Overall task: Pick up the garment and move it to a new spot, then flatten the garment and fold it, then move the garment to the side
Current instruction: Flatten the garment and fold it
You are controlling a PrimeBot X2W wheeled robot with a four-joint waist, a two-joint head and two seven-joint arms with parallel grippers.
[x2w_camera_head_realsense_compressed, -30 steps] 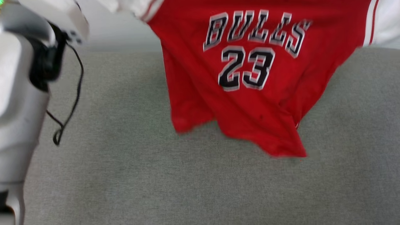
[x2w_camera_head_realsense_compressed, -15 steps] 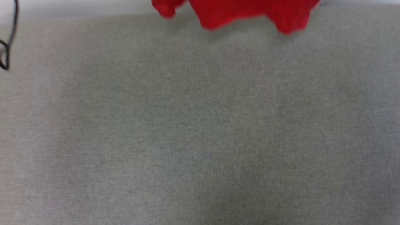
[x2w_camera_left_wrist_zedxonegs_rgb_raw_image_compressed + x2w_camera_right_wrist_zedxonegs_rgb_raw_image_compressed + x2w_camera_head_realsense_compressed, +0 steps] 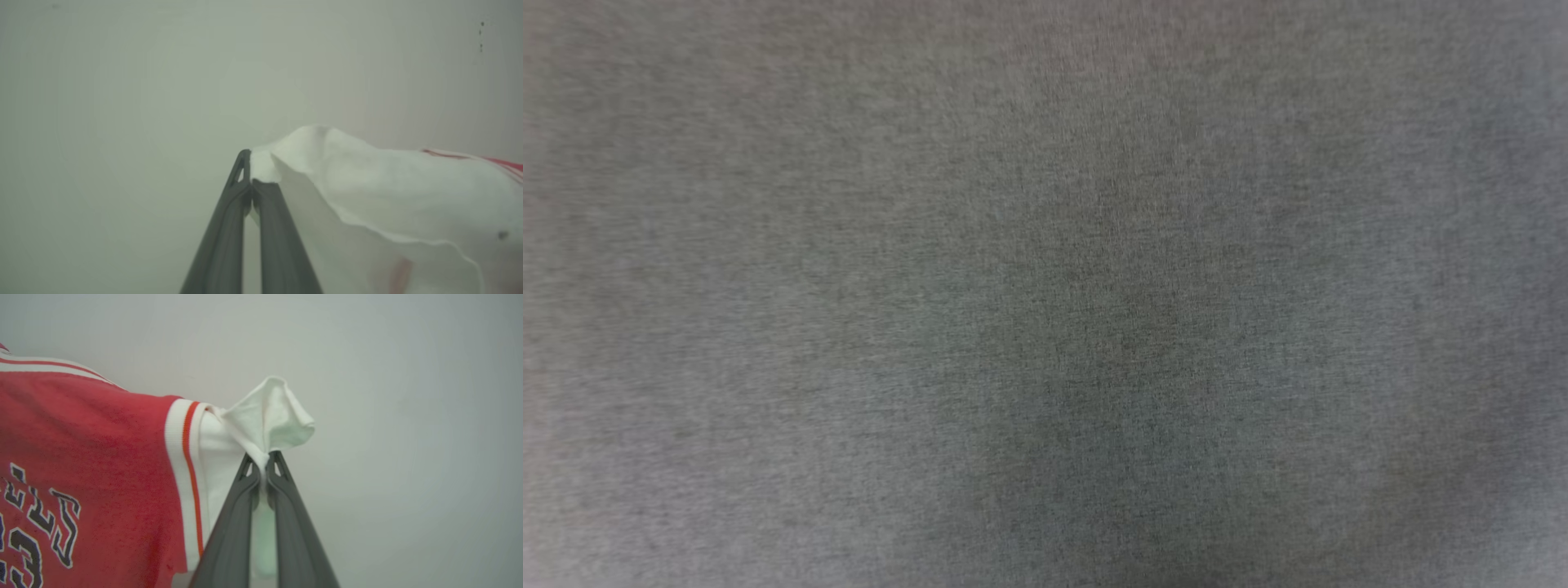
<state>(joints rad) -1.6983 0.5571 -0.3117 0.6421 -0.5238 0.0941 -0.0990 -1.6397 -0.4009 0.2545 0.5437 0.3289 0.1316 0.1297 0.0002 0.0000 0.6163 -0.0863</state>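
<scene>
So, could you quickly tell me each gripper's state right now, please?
Left gripper: closed on the garment, by one white sleeve.
Right gripper: closed on the garment, by the other white sleeve.

Both grippers are clamped tight here. The left gripper point(image 3: 251, 173) has its two long dark fingers pressed together at the tips, pinching a bunch of white sleeve from the garment point(image 3: 367, 183). Same deal on the right gripper point(image 3: 264, 462): fingers meet at the tips, with white sleeve cloth squeezed between them and puffing out past the ends.
</scene>
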